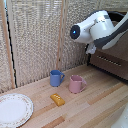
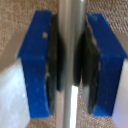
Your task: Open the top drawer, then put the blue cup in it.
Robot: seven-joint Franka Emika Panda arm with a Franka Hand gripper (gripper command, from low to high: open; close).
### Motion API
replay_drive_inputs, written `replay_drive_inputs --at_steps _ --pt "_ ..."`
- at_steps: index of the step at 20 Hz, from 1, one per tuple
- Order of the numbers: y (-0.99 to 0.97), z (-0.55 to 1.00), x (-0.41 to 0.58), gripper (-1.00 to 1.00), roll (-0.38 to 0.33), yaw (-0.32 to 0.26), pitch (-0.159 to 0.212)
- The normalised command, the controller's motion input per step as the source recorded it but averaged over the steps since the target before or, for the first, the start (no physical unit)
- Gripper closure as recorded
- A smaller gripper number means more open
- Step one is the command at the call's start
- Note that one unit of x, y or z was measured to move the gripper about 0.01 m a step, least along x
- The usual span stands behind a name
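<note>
Silver bar handle (image 2: 71, 55) of the top drawer sits pinched between our gripper (image 2: 71, 57) pads, so we judge the opening step is in hand. Next calls for a straight outward pull. Our blue cup (image 1: 56, 77) waits on the table beside the pink mug (image 1: 76, 84).

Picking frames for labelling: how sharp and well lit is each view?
Exterior view: coarse and soft, evenly lit, blue cup and pink mug still legible. Wrist view: blurred at close range, a bright glare streak along the silver bar handle between the blue fingers.

No text, label or number is readable.
</note>
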Motion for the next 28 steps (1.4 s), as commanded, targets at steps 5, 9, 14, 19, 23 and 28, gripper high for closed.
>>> replay_drive_inputs --at_steps 5,9,14,19,23,28 --pt "0.19 0.12 0.0 -1.0 0.046 0.094 0.004" --pt "0.45 0.27 0.0 -1.0 0.285 0.053 -0.029" --pt "0.58 0.2 0.016 -1.0 0.304 -0.02 -0.054" --pt "0.4 0.22 0.136 -1.0 0.275 -0.159 -0.008" --pt "0.12 0.14 0.303 -1.0 0.234 -0.215 0.0" --pt "0.12 0.05 0.387 -1.0 0.27 -0.192 0.01"
